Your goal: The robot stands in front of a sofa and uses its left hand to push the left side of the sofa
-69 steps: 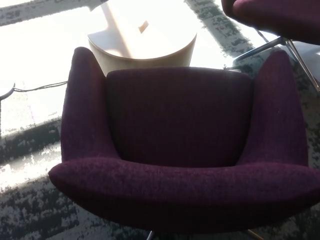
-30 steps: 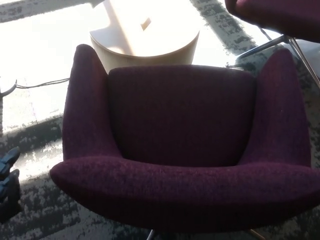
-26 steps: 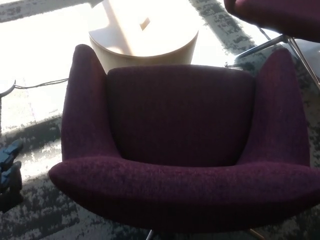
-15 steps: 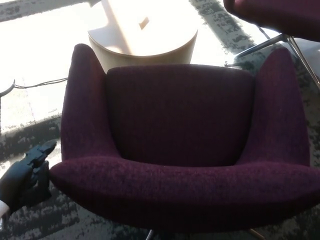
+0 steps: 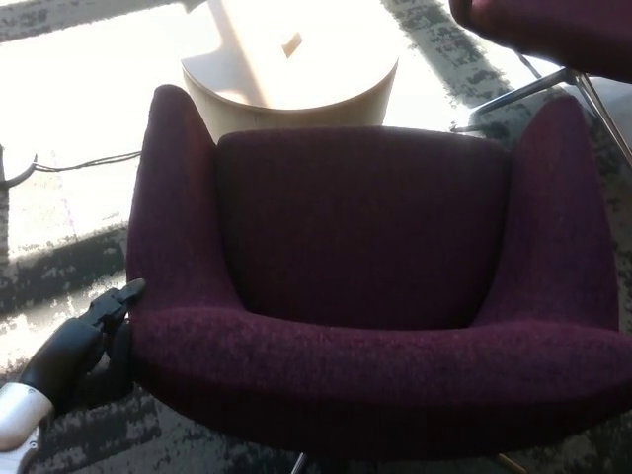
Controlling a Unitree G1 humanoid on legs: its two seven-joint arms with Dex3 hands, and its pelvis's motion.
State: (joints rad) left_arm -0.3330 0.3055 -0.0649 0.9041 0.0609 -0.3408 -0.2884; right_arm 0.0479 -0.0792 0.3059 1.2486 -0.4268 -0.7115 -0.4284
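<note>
Purple fabric: that's the sofa [image 5: 365, 276], more of a one-seat tub chair really, and it fills most of the head view with its curved back edge running along the bottom of the picture.
Sofa position: dead centre, sitting on a grey mottled carpet [image 5: 69, 434], armrests rising on both sides of the seat.
Left hand [image 5: 94, 341]: black, coming in from the bottom-left corner, right up against the outer left side of the sofa where the armrest meets the back rim.
Contact: the upper fingertip [image 5: 128, 290] looks like it's touching the fabric; the rest of the hand sits just beside it.
Fingers: bunched together and reaching toward the sofa, not wrapped around anything, but honestly I can't tell for sure how far they're closed, it's dark on dark there.
Forearm: a bit of pale grey wrist [image 5: 15, 420] shows at the very corner.
Right hand: doesn't show at all.
Behind the sofa: a round light wooden table [image 5: 296, 79] in bright sun, just beyond the front of the seat.
Top right: part of another purple chair [image 5: 553, 30] on thin metal legs.
Left edge: a thin dark cable [image 5: 79, 163] lying across the sunlit floor.
</note>
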